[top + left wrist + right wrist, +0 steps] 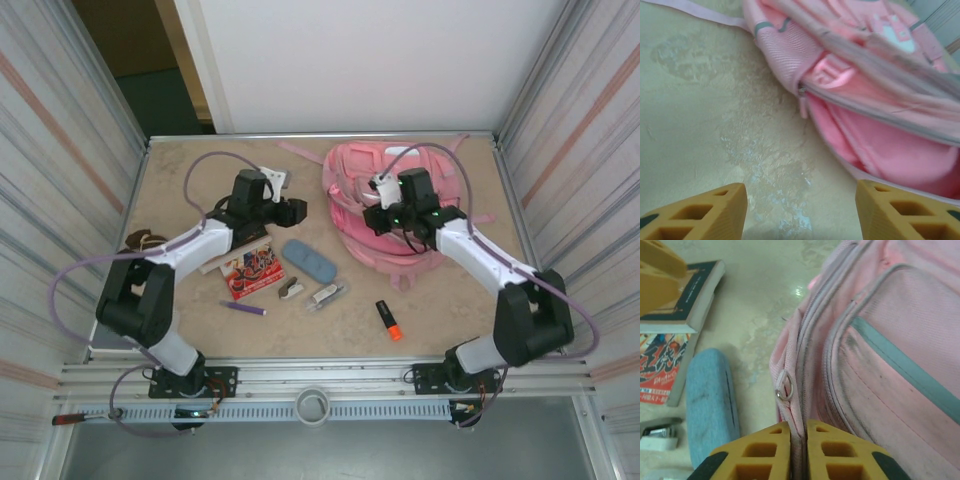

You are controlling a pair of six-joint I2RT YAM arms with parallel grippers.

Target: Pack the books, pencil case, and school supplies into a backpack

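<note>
Right gripper [798,429] pinches backpack [890,340] — left gripper [800,195] gapes

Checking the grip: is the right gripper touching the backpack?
Touching. Right wrist view shows the right gripper pinching a fabric edge of the backpack.

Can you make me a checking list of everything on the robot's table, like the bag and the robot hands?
Surface: beige table, mottled with pale scuffs.
Job's things: pink backpack at the back right, one zip looks open. On the table outside it are the red-and-white book, dark book, pencil case, purple pen, highlighter, stapler-like piece and clip.
Clutter: brown-and-white lump with a cord, at the left edge.
Grippers: left gripper, jaws apart and empty, beside the backpack. Right gripper, jaws pinching backpack fabric below a zip ring.
Cables: purple cables loop off both arms.
Surroundings: striped walls at both sides, white panel behind.
</note>
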